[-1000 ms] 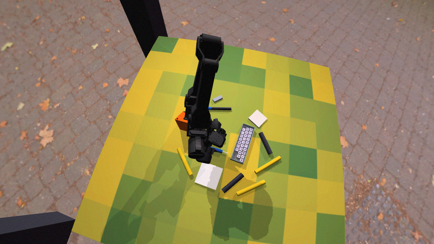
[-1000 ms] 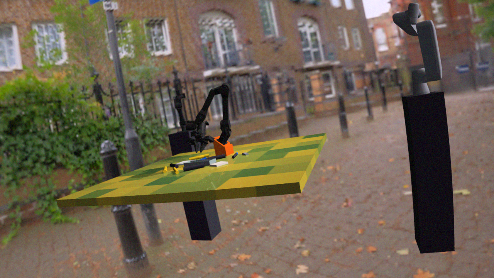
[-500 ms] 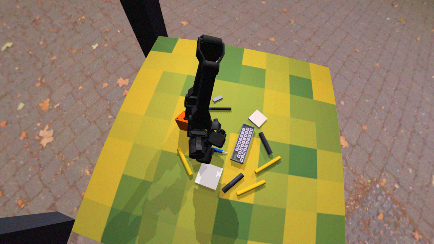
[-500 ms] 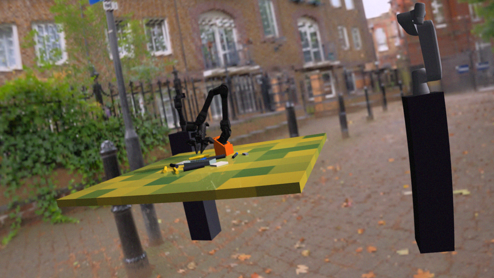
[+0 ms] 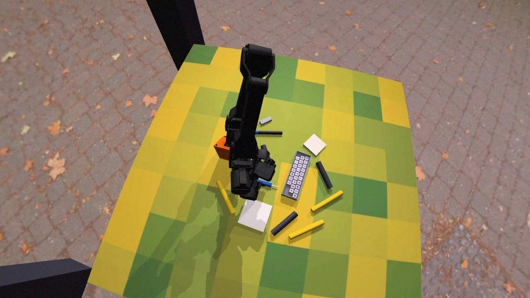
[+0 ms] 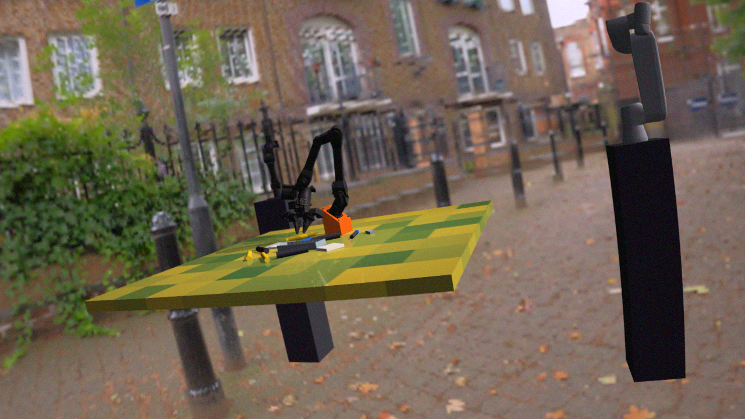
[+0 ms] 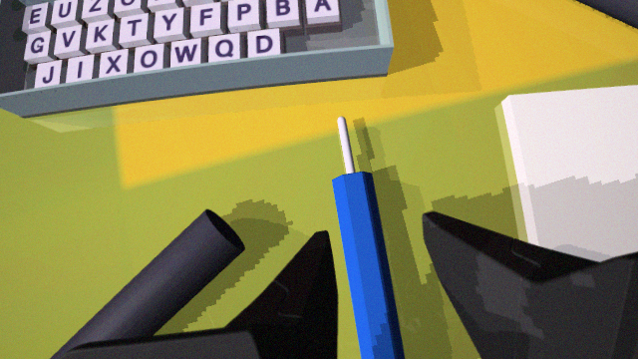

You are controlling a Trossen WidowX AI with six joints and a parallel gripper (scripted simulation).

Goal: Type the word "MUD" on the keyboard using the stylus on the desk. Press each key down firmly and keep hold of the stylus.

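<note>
Brick paving surrounds a patchwork counter (image 5: pixel 402 207) (image 6: pixel 364 265) (image 7: pixel 75 199). Well inside its edges, the blue stylus (image 5: pixel 266 183) (image 6: pixel 306 239) (image 7: pixel 366 259) lies beside the keyboard (image 5: pixel 296 176) (image 6: pixel 311 244) (image 7: pixel 199 85), beneath the partly open, empty hand (image 5: pixel 255 181) (image 6: pixel 300 231) (image 7: pixel 376 234).

The desk (image 5: pixel 367 148) (image 6: pixel 364 260) has a patchwork of green and yellow squares. The stylus (image 5: pixel 265 183) (image 7: pixel 363 249) is blue with white tip; the keys (image 7: pixel 205 18) are pale, their letters dark purple.

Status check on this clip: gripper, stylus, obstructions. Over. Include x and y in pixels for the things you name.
Gripper (image 5: pixel 259 181) (image 6: pixel 301 231) (image 7: pixel 376 234) open, empty. Blue stylus (image 5: pixel 265 183) (image 6: pixel 307 239) (image 7: pixel 366 259) between the fingers in wrist view, ungripped. Dark rod (image 5: pixel 263 147) (image 6: pixel 332 236) (image 7: pixel 159 284) alongside, might crowd one finger.
</note>
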